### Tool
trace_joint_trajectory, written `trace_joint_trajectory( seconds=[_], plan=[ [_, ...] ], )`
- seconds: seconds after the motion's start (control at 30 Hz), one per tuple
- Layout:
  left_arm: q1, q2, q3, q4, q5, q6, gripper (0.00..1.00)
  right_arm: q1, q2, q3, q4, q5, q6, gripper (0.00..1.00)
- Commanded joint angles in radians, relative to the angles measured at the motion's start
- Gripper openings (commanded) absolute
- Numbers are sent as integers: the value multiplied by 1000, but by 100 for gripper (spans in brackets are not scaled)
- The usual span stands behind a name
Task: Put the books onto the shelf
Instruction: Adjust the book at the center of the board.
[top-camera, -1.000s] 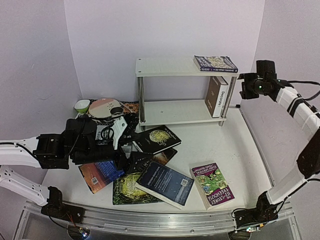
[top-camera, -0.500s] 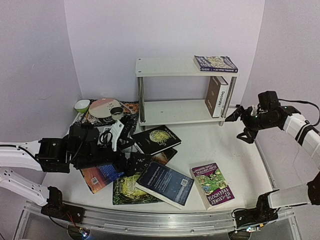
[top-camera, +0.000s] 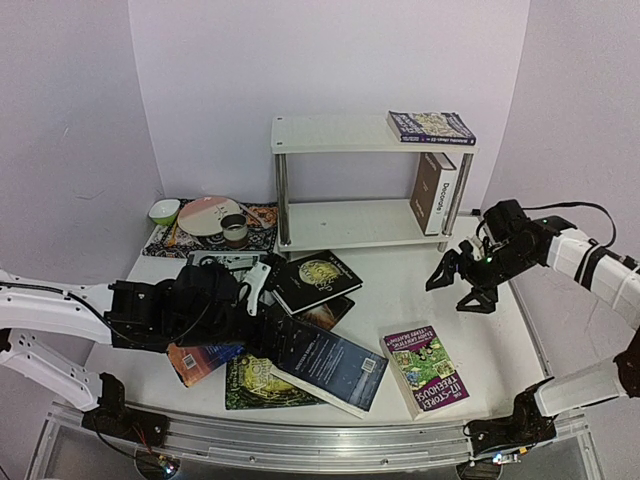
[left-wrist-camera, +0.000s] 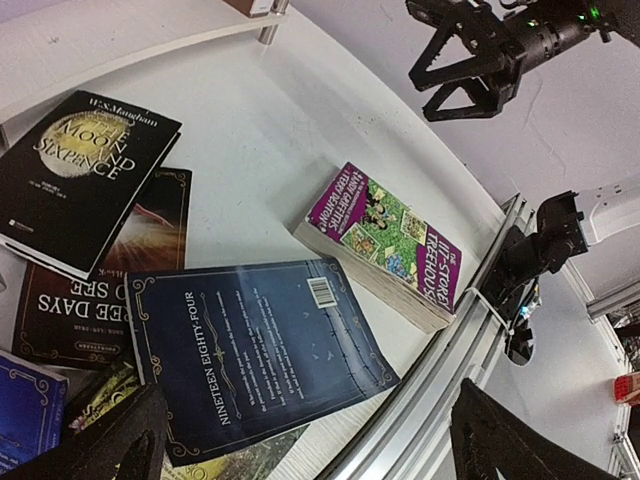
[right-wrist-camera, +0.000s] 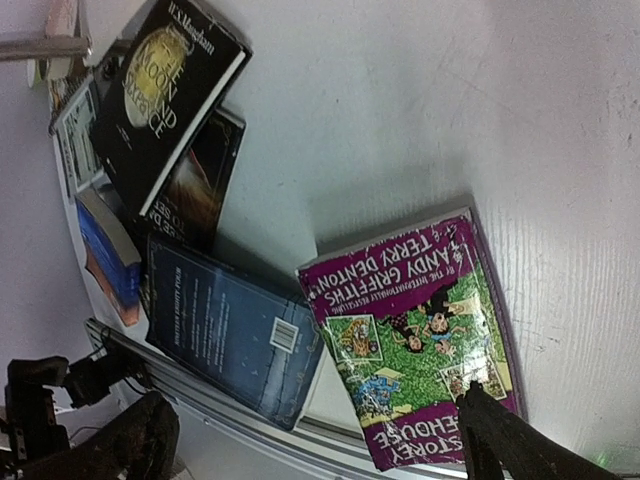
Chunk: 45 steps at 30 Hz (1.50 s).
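top view: at least nine books counted. two sat on the shelf at 12 o'clock, whose long axis ran 9 to 3. a flat purple book lay at the upper tier's 3 o'clock end, with a brown-white book upright on the tier below it. at least seven lay on the table:
- black book, long axis 8 to 2
- dark book, partly under the black one
- grey book, by the black one
- dark blue book, axis 10 to 4
- purple treehouse paperback, axis 11 to 5, at the pile's 4 o'clock edge
- green book and orange-blue book, low in the pile at 8 o'clock

the left arm lay across the pile and hid what was beneath it. the right gripper hung over bare table at 3 o'clock, fingers spread, holding nothing. one mat at 10 o'clock, beside the shelf, carried one green bowl, one plate and one cup.

left wrist view: the left gripper had its fingers wide apart and empty above the dark blue book. three covers showed in full, plus a blue corner at 8 o'clock.

right wrist view: fingers apart at the lower corners. the treehouse paperback lay cover up below, with the dark blue book just beside it at 9 o'clock. whether they touched could not be told.
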Motion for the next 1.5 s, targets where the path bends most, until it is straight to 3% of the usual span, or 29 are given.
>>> trace_joint_trajectory(
  seconds=[0.0,0.27,0.63,0.83,1.13,1.3,1.47],
  plan=[
    [4,87,65,14,65,-140,100,72,-25,-61,-105,58,-33,98],
    [-26,319,206,17,213,-232,99,117,-110,-169,-159,124,15,98],
    [-31,437,269,20,273,-317,97,147,-102,-269,-177,163,48,92],
    [-49,548,343,23,320,-360,94,180,-103,-365,-113,208,129,98],
    [-60,745,510,33,375,-432,86,217,-4,-400,7,172,125,88],
    [-65,831,596,38,391,-486,86,225,23,-437,101,133,141,80],
    [-71,938,668,38,426,-569,86,231,50,-441,112,112,122,78]
  ],
)
